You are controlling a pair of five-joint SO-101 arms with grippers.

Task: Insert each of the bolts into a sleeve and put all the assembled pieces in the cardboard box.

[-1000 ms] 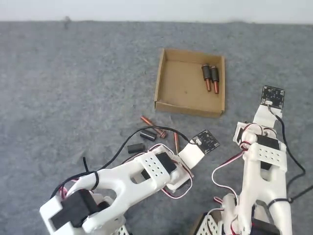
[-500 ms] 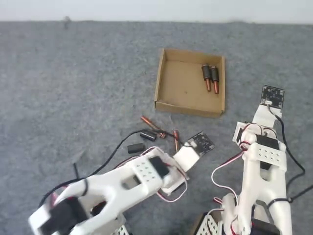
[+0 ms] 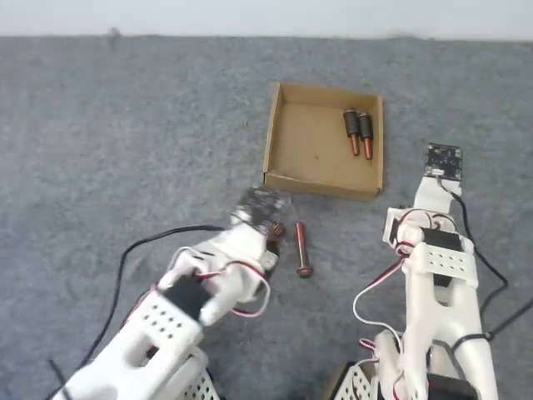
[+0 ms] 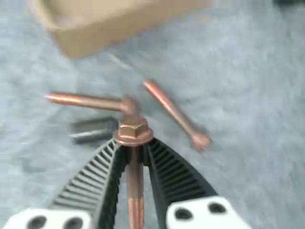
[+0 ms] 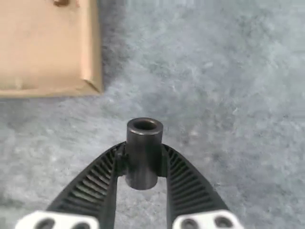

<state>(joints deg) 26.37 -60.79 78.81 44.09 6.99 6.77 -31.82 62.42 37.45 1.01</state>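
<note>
My left gripper (image 4: 133, 144) is shut on a copper bolt (image 4: 134, 167), whose hex head sticks out past the fingertips. Beneath it on the grey carpet lie two more copper bolts (image 4: 88, 101) (image 4: 174, 115) and a black sleeve (image 4: 93, 130). My right gripper (image 5: 143, 150) is shut on an upright black sleeve (image 5: 144, 152), bore facing out, close to a corner of the cardboard box (image 5: 91, 57). In the high view the box (image 3: 275, 137) holds two assembled pieces (image 3: 359, 132). A loose bolt (image 3: 301, 248) lies between the arms.
The left arm (image 3: 208, 283) stretches from the front left toward the box's front wall, covering part of the loose pieces. The right arm (image 3: 437, 267) stands at the right, in front of the box's right corner. Grey carpet spreads out to the left and far side.
The left arm has swung left and away from the front, so its wrist now sits over the loose bolts and sleeves. The right arm has shifted slightly left and toward the box.
</note>
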